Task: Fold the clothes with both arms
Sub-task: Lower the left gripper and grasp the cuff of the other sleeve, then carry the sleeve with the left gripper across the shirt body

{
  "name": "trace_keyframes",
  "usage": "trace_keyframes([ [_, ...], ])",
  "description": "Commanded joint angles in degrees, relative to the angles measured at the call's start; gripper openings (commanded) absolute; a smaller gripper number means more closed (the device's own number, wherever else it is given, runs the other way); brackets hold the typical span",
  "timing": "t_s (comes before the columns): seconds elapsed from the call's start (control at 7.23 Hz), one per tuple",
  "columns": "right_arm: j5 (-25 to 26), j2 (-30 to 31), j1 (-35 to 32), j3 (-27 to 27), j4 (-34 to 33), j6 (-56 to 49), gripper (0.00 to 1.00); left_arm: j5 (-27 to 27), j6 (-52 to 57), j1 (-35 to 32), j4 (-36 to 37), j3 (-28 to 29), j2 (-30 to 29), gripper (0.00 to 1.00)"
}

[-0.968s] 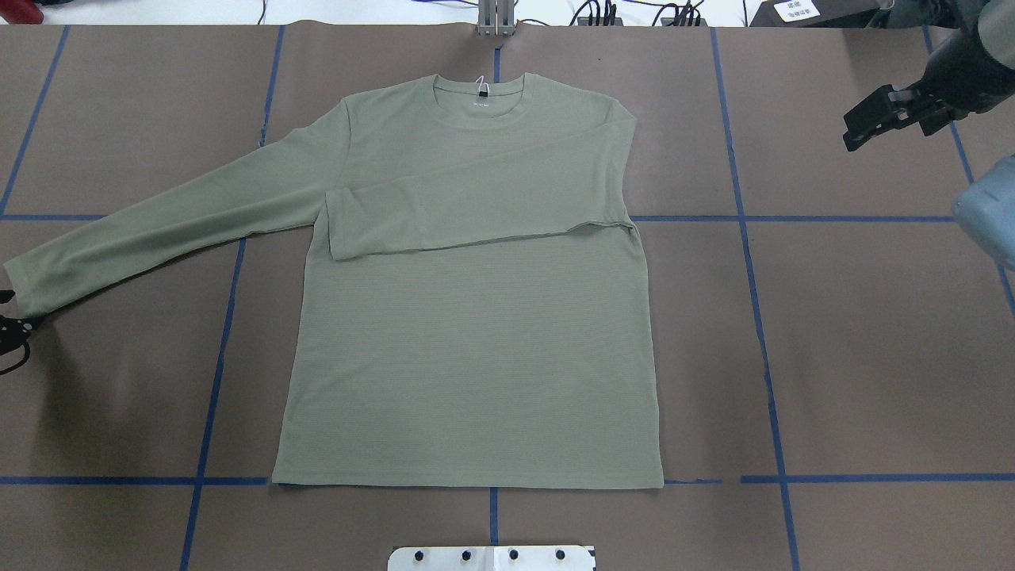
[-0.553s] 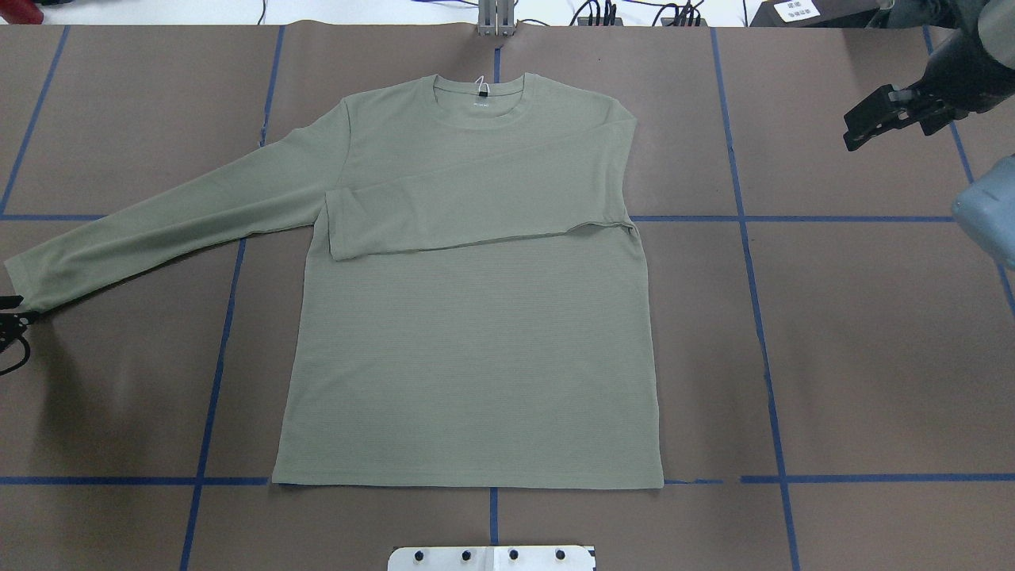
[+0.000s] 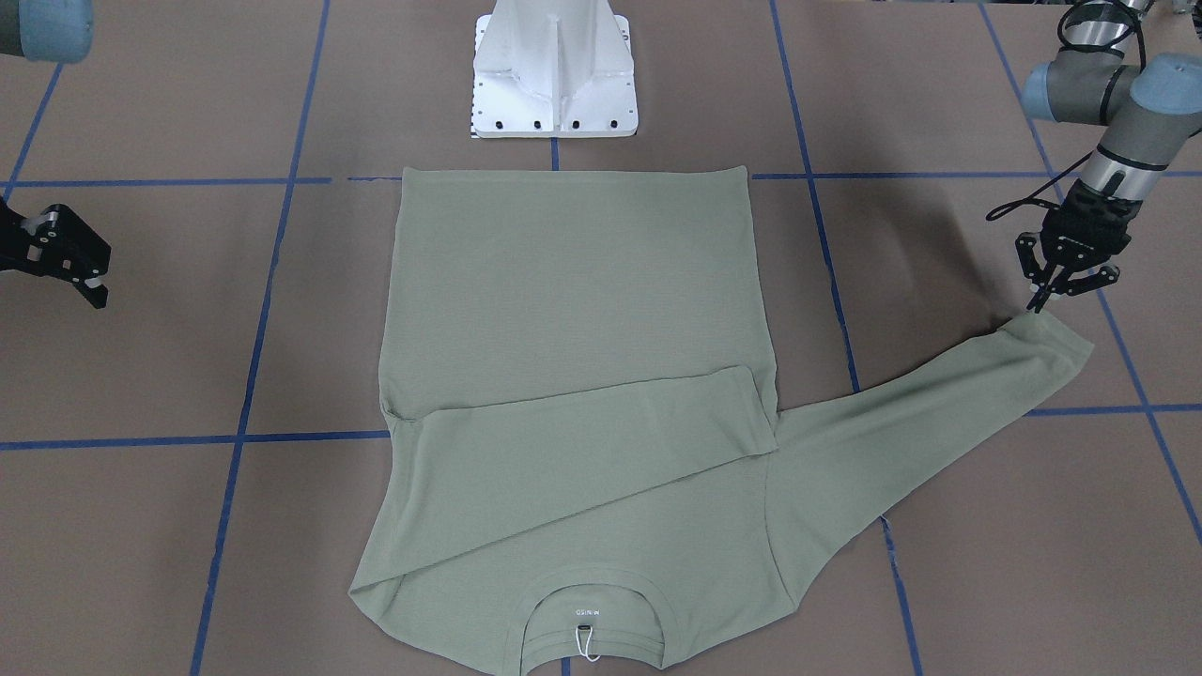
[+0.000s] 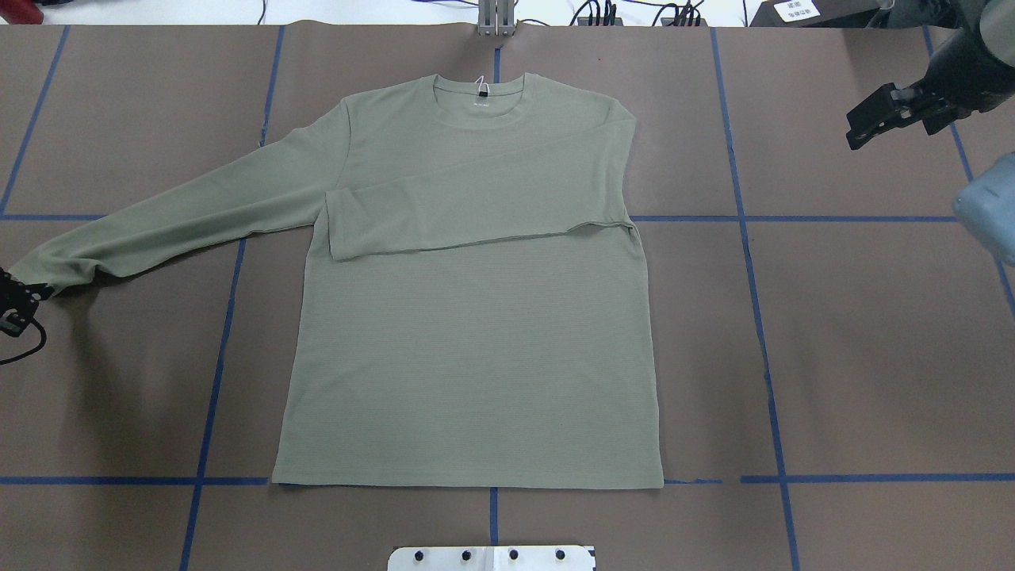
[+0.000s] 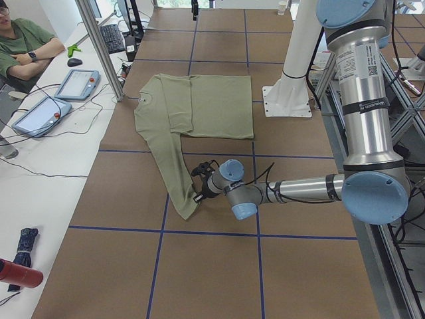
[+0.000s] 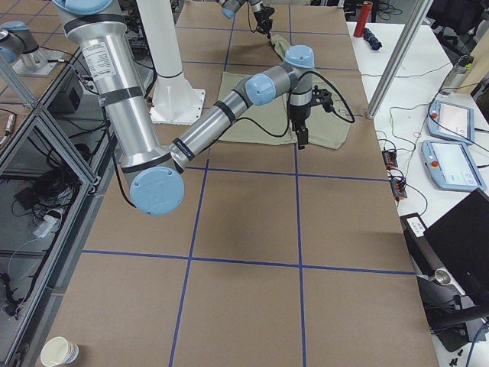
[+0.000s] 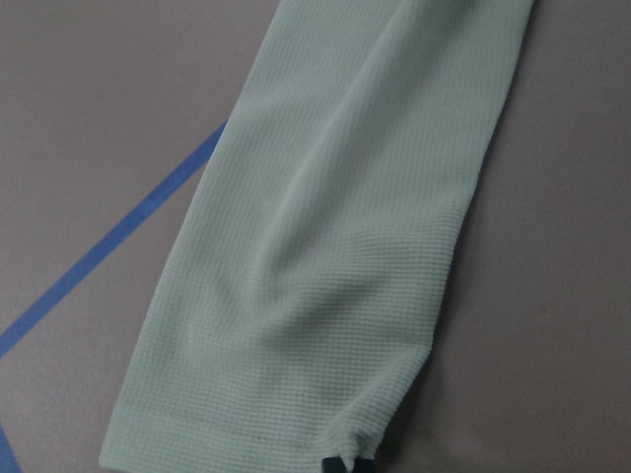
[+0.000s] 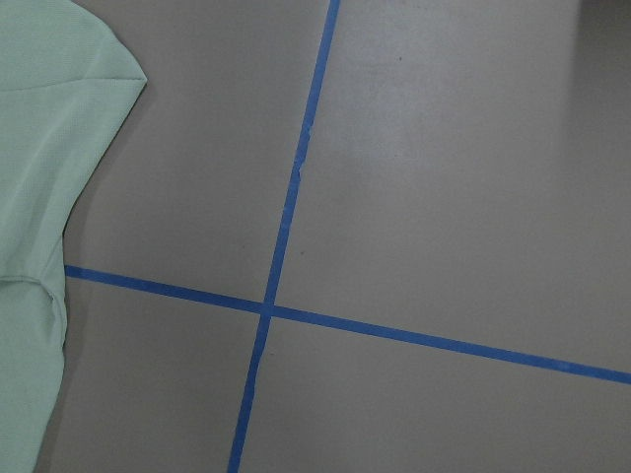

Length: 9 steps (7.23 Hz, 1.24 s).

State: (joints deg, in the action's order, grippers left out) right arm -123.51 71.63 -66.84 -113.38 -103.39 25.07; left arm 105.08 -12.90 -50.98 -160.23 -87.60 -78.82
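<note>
The clothes are one sage-green long-sleeved shirt (image 4: 476, 341) lying flat, neckline at the far side. One sleeve (image 4: 476, 206) is folded across the chest. The other sleeve (image 4: 174, 222) stretches out toward the table's left end. My left gripper (image 4: 28, 292) is shut on a corner of that sleeve's cuff (image 3: 1052, 347), which is bunched and slightly raised. The left wrist view shows the cuff hem (image 7: 246, 424) pinched at the bottom edge. My right gripper (image 4: 855, 139) hangs open over bare table far right of the shirt, holding nothing.
The white pedestal base (image 3: 554, 66) stands at the near edge by the shirt's hem. Blue tape lines (image 8: 286, 207) grid the brown table. A side bench holds tablets (image 5: 76, 83), with a person (image 5: 20, 40) seated there. A paper cup (image 6: 61, 352) sits on the table.
My left gripper has moved toward the table's far side with the cuff, and the sleeve end has narrowed and bunched. The right gripper barely shifted.
</note>
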Motion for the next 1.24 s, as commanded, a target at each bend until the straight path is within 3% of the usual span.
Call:
trace_keyframes([
  [0.0,-0.5,1.3,-3.5,1.4,-0.7,-6.7,1.00,2.1,-0.1,-4.1,2.3,-3.4,-6.8,0.00],
  [0.14,-1.6,2.1,-6.3,3.6,-0.8,-12.8,1.00,5.8,-0.2,-7.0,10.0,-4.6,-13.2,0.00],
  [0.41,-4.4,4.7,-10.1,5.3,-0.3,-18.7,1.00,7.3,-2.4,-8.5,27.5,-8.5,-26.1,0.00],
  [0.55,-6.2,5.4,-11.5,5.5,-0.2,-18.9,1.00,7.3,-8.9,-8.2,38.2,-9.1,-34.8,0.00],
  [0.69,-6.2,6.4,-11.8,5.5,-0.1,-19.0,1.00,7.3,-15.2,-6.1,44.4,-8.8,-42.1,0.00],
  [0.83,-6.2,6.4,-12.3,5.6,-0.1,-18.8,1.00,6.8,-23.0,-1.4,46.2,-7.6,-47.8,0.00],
  [1.11,-6.2,6.3,-12.9,7.4,0.0,-18.8,1.00,-0.8,-34.2,7.5,46.8,-0.6,-58.8,0.00],
])
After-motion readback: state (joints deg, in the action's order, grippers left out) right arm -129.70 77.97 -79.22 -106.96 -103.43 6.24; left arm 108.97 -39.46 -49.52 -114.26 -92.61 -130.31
